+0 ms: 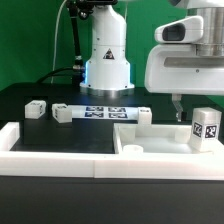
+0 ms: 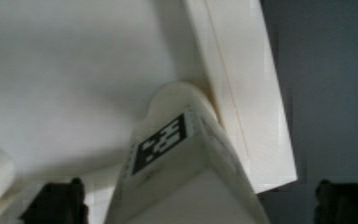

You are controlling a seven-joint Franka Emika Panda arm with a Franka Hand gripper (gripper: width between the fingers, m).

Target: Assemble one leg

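Note:
A leg (image 1: 205, 127), a small white block with a black-and-white tag, stands upright on the big white panel (image 1: 150, 142) at the exterior view's right. My gripper (image 1: 194, 104) hangs just above it, with one dark finger (image 1: 178, 108) down beside the leg's left side. In the wrist view the leg (image 2: 172, 145) rises between my two dark fingertips (image 2: 59, 202), tag facing the camera. The gripper (image 2: 202, 205) is open, with a gap on each side of the leg. The panel (image 2: 69, 60) fills the background.
Two more small white legs (image 1: 35, 108) (image 1: 63, 112) lie on the black table at the left. The marker board (image 1: 105, 112) lies in front of the robot base (image 1: 107, 60). A raised white frame (image 1: 60, 152) borders the front. Dark table (image 2: 327, 80) shows beside the panel's edge.

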